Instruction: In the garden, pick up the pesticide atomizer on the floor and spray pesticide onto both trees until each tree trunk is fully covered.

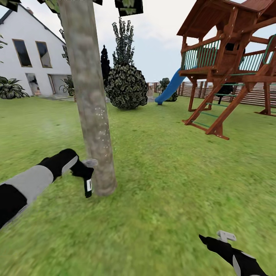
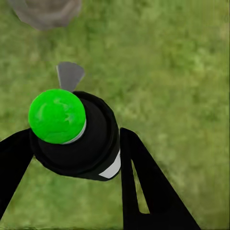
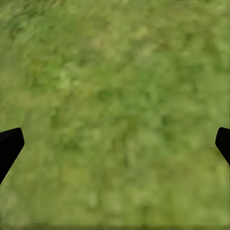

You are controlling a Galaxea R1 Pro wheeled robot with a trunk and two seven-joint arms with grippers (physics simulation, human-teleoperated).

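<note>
Biggest risk is coverage: the tree trunk [image 1: 87, 96] is tall and thick, and the only spray trace I can make out is a faint speckle of pale dots around mid-height, so most of the bark looks untreated; if the nozzle sits at one height and one side, the far side and the upper run likely get missed, and the second tree hasn't been touched as far as these views tell. Next risk is contact: the left gripper [image 1: 85, 173] hangs just beside the trunk base, with the pesticide atomizer [image 1: 89, 186] almost against the bark, so a small swing inward could knock the bottle askew in the jaws or push it out. Grip itself looks marginal: in the left wrist view the jaws are closed on the bottle's black body [image 2: 81, 143], one finger each side, but it's a slim round thing and could rotate, throwing the aim off. Bottle: small, dark, hanging roughly vertical, white label patch on its side, bright green round cap on top, a grey vane-like piece past the cap toward the trunk. Right gripper [image 1: 214, 240] is low over the lawn [image 1: 172, 172], well apart from the tree, jaws spread wide with nothing between them, only grass under it. Play tower [image 1: 230, 65] stands well clear.
</note>
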